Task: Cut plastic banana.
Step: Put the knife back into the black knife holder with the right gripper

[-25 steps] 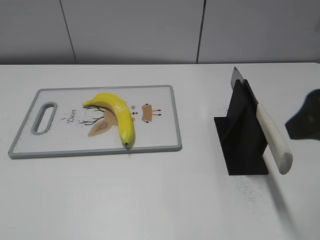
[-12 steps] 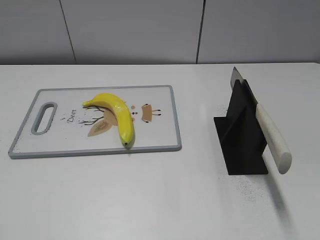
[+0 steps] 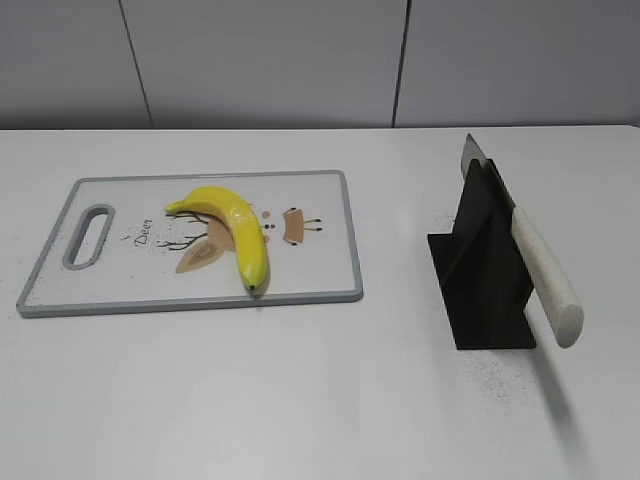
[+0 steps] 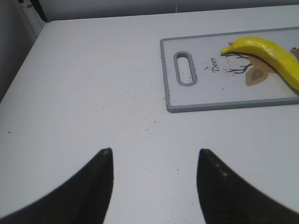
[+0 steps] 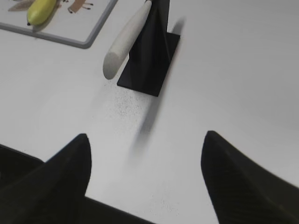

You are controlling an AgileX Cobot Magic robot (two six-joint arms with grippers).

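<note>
Two pincers, both spread wide and holding nothing: the left pincer hangs over bare white tabletop with its dark fingers apart, the board's handle end ahead and to its right; the right pincer hangs over tabletop with the stand ahead of it, fingers equally spread. Neither shows in the exterior view. Banana lies on the board, yellow, uncut, curved, stem end toward the back left and dark tip near the board's front edge; it covers part of the printed deer drawing. Board is white with a grey rim and a slotted handle at its left end, flat on the tabletop, left of centre. Knife sits in a black stand well to the right of the board, blade tilted up and back, pale handle sticking out toward the front right, off the tabletop. Fine dark specks dot the tabletop in front of the stand and near the board's handle end. Grey wall panels behind.
</note>
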